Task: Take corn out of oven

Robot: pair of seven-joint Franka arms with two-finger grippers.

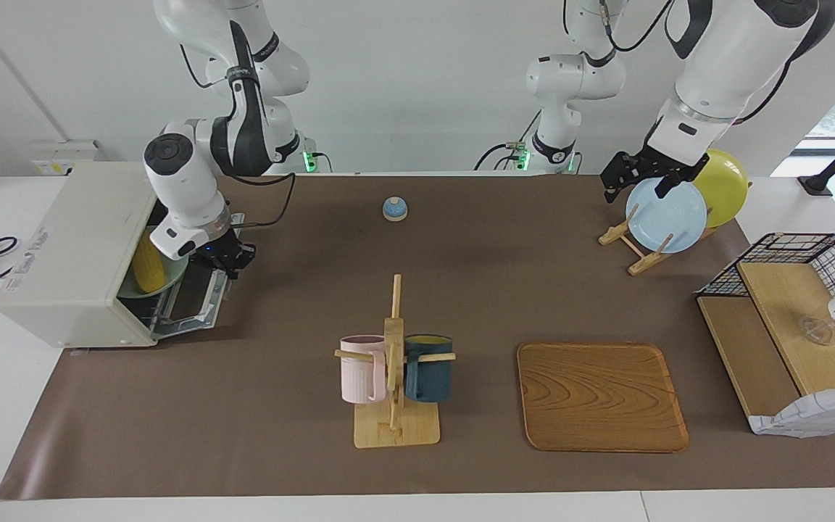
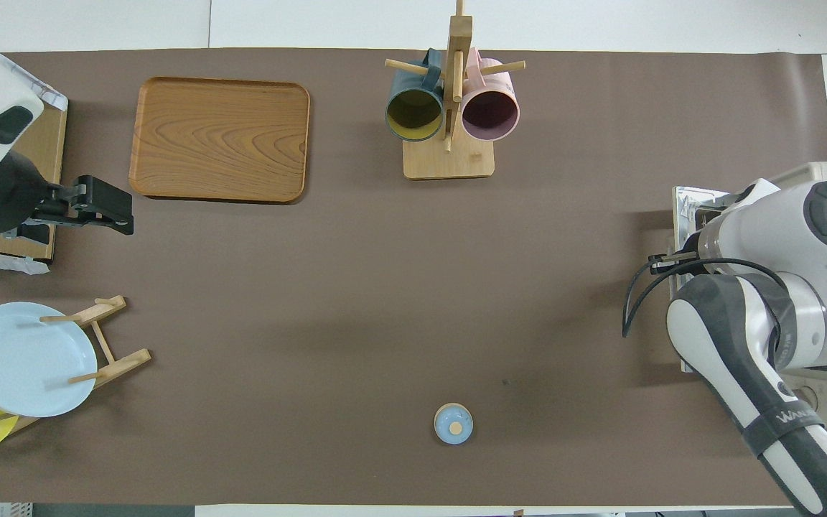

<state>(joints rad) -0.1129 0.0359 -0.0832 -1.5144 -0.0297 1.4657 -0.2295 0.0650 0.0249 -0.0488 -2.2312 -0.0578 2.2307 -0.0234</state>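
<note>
While corn point(image 1: 148, 267) lies inside the oven point(image 1: 73, 257), right tool point(image 1: 227, 259), state unclear, overhangs its door edge.

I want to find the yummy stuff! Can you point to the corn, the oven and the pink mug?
corn point(image 1: 148, 264), facing view, middle of the yellow cob.
oven point(image 1: 73, 246), facing view, its off-white top panel.
pink mug point(image 1: 358, 371), facing view, its outer wall.
</note>
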